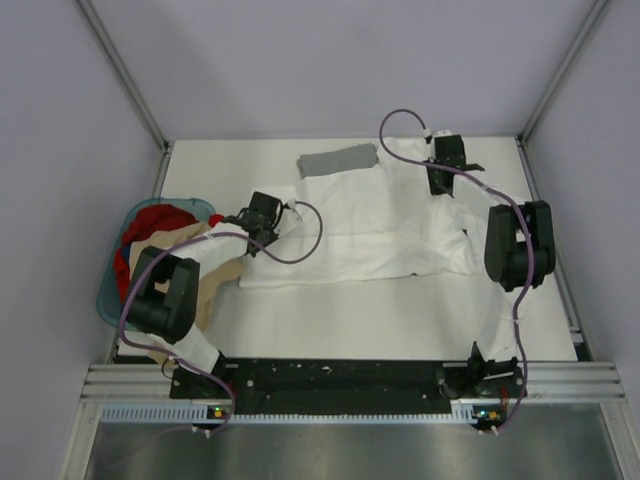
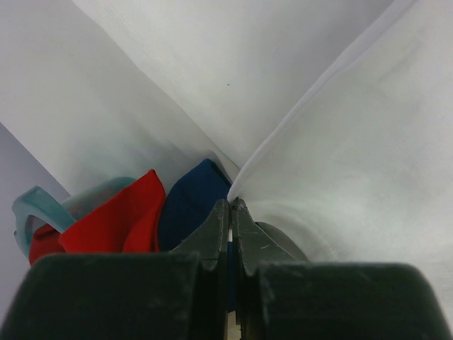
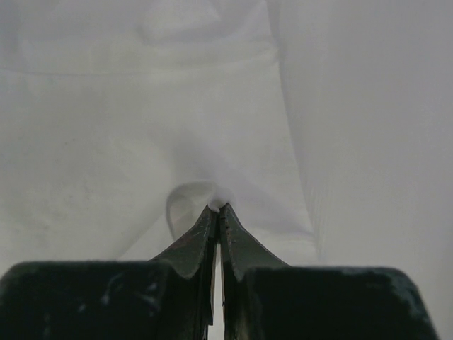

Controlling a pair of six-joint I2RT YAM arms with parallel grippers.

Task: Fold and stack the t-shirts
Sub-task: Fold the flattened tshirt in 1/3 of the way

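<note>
At its left and far-right edges, the white t-shirt [image 1: 370,235] is clamped by the left gripper [image 1: 257,243] and right gripper [image 1: 437,186]; open table [image 1: 400,322] is seen nearside.

Near table [image 1: 380,320] open — basket [image 1: 108,305] blocks left edge, grey tee [image 1: 338,160] far side.

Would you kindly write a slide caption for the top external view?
Left gripper and right gripper pinch opposite sides of a spread white t-shirt; folded grey t-shirt behind, clothes basket at left.
</note>
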